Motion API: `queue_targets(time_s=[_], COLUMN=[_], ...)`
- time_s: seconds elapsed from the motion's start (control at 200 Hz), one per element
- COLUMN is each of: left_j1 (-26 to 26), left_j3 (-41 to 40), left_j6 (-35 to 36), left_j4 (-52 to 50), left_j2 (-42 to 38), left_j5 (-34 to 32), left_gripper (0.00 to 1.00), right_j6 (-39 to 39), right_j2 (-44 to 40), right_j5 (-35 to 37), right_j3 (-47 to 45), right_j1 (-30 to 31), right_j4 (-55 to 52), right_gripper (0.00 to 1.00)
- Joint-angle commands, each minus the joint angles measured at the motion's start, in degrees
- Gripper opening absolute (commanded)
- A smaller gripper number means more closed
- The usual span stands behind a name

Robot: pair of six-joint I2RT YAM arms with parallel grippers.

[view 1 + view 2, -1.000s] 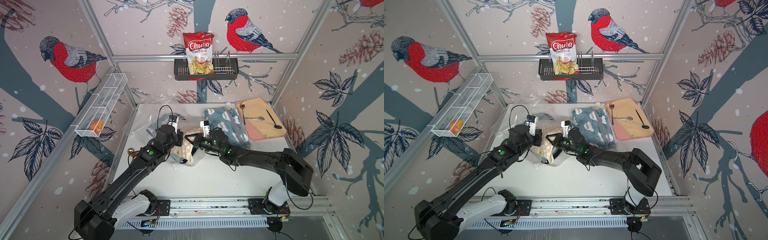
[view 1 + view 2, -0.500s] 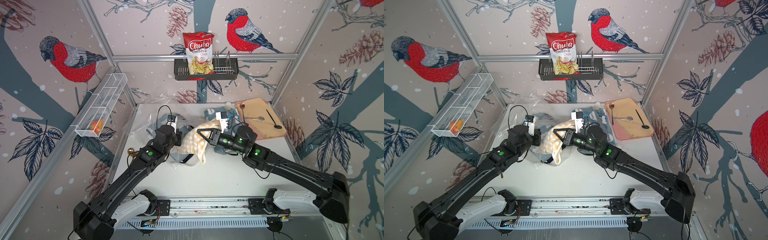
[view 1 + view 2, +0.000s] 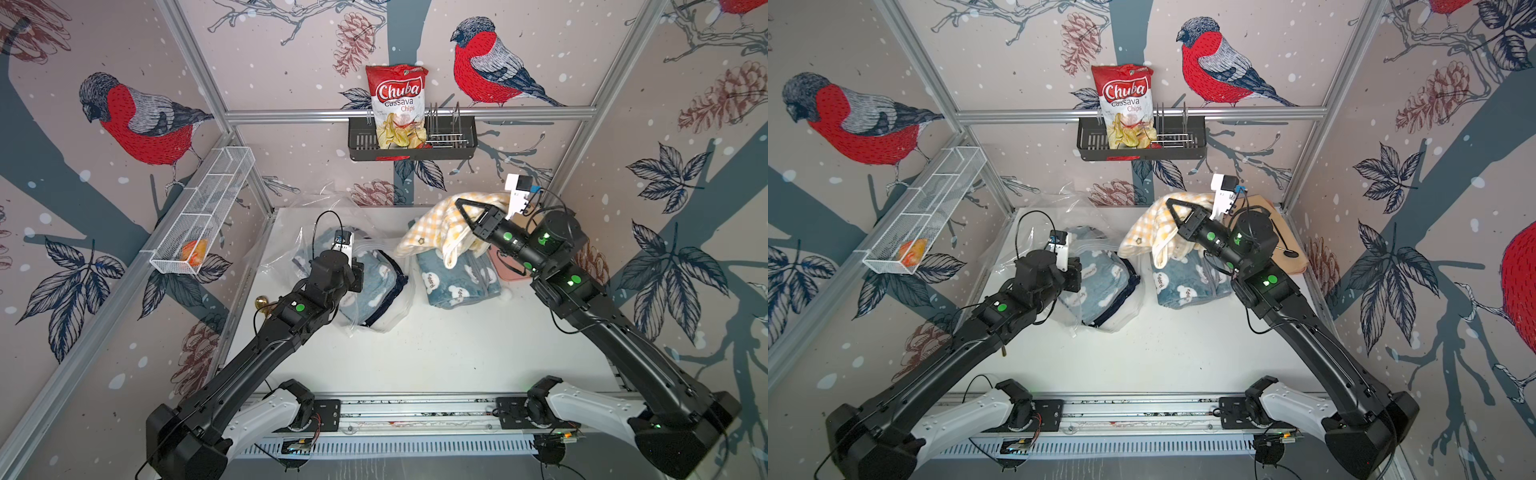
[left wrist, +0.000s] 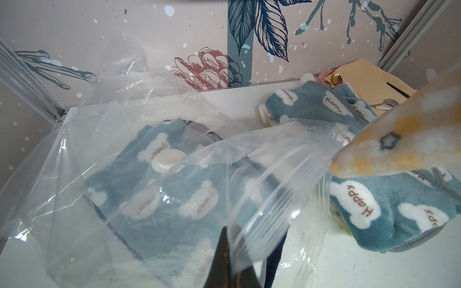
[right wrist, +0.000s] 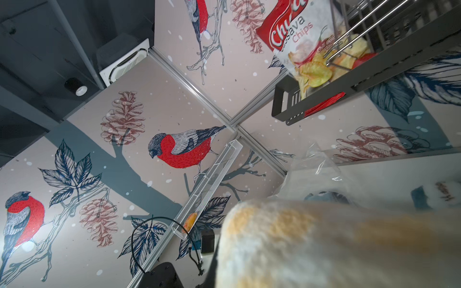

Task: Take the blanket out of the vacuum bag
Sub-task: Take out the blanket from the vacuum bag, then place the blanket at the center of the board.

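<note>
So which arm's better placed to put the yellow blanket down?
Right. The right hand is shut on the yellow blanket, over the loose blue blanket; the left hand pinches the bag's edge.

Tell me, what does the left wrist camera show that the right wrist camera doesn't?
Only the left wrist view shows the round white valve cap and the wooden board. Only the right wrist view shows the chips bag, the black rack and the white mesh shelf. Both show the yellow checked blanket, the vacuum bag and bits of blue cloud-print blanket.
</note>
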Motion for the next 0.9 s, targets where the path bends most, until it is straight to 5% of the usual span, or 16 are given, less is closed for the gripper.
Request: queue_targets(time_s=[0.0, 0.33, 0.555, 0.895], left_j1=[0.1, 0.1, 0.1, 0.7], left_j3=[0.1, 0.0, 0.0, 0.1], left_j6=[0.3, 0.4, 0.3, 0.5], left_j4=[0.6, 0.9, 0.9, 0.9], left_j2=[-0.3, 0.0, 0.2, 1.0], left_j5=[-1.4, -0.5, -0.2, 0.5], left_gripper=[0.0, 0.0, 0.0, 0.0], right_j6=[1.7, 3.1, 2.6, -3.7], right_j2=[-0.7, -7.7, -1.9, 17.3], right_j5=[-7.4, -13.9, -16.0, -11.3], right_j3=[-0.9, -9.4, -10.1, 11.4], right_j1=[-4.2, -16.2, -17.1, -17.2], right_j4=[0.9, -0.6, 1.4, 1.4], right_gripper=[0.0, 0.0, 0.0, 0.0])
